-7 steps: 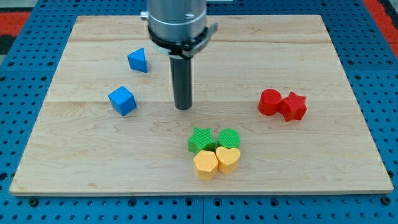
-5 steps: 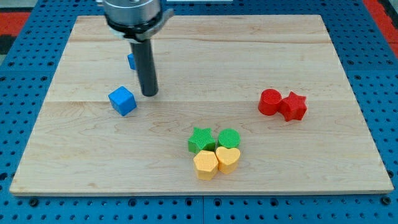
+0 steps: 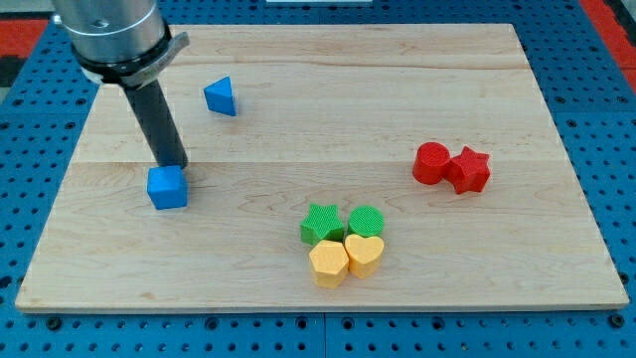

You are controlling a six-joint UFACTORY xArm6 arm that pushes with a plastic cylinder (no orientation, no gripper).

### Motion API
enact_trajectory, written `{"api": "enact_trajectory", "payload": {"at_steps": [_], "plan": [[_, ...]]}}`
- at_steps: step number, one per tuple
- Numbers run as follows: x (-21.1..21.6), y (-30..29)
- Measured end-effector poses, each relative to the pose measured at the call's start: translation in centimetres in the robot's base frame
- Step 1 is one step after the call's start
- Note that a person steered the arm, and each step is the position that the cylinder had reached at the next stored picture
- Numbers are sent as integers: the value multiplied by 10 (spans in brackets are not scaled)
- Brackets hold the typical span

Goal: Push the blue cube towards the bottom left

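Note:
The blue cube (image 3: pixel 167 187) lies on the wooden board (image 3: pixel 318 119) at the view's left, below the middle. My tip (image 3: pixel 175 166) stands right at the cube's upper right edge and touches it. The dark rod rises from there toward the view's top left.
A blue triangular block (image 3: pixel 221 96) lies above and right of the cube. A red cylinder (image 3: pixel 431 163) and a red star (image 3: pixel 469 169) touch at the right. A green star (image 3: pixel 321 224), green cylinder (image 3: pixel 366 221), yellow hexagon (image 3: pixel 328 263) and yellow heart (image 3: pixel 364 254) cluster at bottom centre.
My tip swept from the board's middle to the left and reached the blue cube. The cube slid down and to the left and turned a little.

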State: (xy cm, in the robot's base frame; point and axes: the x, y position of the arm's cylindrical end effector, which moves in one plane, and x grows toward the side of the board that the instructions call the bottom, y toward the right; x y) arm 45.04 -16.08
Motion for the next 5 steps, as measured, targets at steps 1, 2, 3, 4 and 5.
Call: {"api": "enact_trajectory", "payload": {"at_steps": [1, 2, 3, 4, 5], "plan": [[18, 6], [38, 6], [43, 18], [52, 31], [69, 23]]}}
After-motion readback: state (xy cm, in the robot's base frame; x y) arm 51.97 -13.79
